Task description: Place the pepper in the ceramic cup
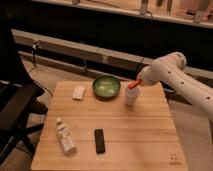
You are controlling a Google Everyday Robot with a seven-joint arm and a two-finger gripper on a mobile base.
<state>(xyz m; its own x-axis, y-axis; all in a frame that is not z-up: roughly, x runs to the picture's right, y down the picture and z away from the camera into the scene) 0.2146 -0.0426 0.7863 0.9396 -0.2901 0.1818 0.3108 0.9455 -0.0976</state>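
Okay, starting closest to the camera. Well away from the gripper (pixel 139 82), down toward the front-left of the wooden table (pixel 145 135): small bottle (pixel 65 137) lying on its side, pale label up. Just to the right of it, a flat black remote (pixel 100 141), long side pointing at the camera. Close together but not touching.

Moving back. Straight below the gripper's tip: white ceramic cup (pixel 131 96), upright, on the back-right part of the table. Right at the tip: the pepper (pixel 133 84), orange-red, tilted down and to the left, low end over the mouth of the cup, at or a hair above the rim. Can't tell if touching the rim. Gripper clamped on the pepper, the two merged together up there.

Gripper itself: hanging just above the cup, coming in from the right on a chunky white arm (pixel 175 75).

Left of the gripper and slightly further back: green bowl (pixel 106 86), near the cup. Further left again: small white block (pixel 78 92), sponge-looking, flat on the wood.

Way off left, past the table edge: black chair (pixel 15 110).
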